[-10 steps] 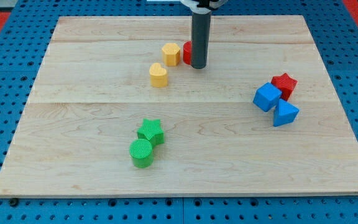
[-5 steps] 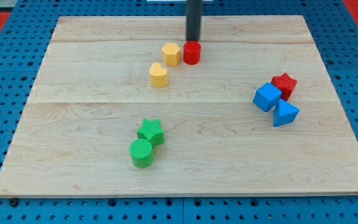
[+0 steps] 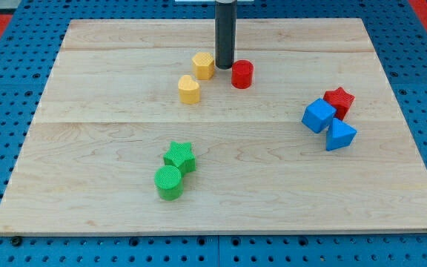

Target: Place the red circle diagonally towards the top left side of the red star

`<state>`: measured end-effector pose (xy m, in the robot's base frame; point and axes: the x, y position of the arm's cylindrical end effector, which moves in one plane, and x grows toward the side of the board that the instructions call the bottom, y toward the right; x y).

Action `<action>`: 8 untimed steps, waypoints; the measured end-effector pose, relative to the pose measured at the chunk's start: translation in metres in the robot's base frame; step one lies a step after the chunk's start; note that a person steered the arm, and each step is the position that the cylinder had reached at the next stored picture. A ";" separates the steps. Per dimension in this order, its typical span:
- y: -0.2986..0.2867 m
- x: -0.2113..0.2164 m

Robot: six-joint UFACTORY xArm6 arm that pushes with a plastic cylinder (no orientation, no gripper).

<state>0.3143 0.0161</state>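
Observation:
The red circle [image 3: 242, 74] stands on the wooden board in the upper middle. My tip [image 3: 224, 67] rests on the board just to the left of it, between it and the yellow hexagon [image 3: 204, 65]. The red star [image 3: 339, 101] lies far to the right, lower than the circle, touching the blue cube [image 3: 318, 116]. The circle is up and to the left of the star, well apart from it.
A yellow heart [image 3: 189, 90] lies below the hexagon. A blue triangle [image 3: 339, 135] sits under the red star. A green star [image 3: 179, 156] and a green circle [image 3: 169, 182] lie at the lower middle. The board's edge [image 3: 221, 231] runs along the bottom.
The red circle has slid right and slightly down, away from the yellow hexagon. My tip went from the circle's right, up behind it, then down to its left side.

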 end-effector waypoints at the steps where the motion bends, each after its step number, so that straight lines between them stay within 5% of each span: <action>1: 0.000 -0.003; 8: -0.020 0.004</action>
<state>0.3186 -0.0043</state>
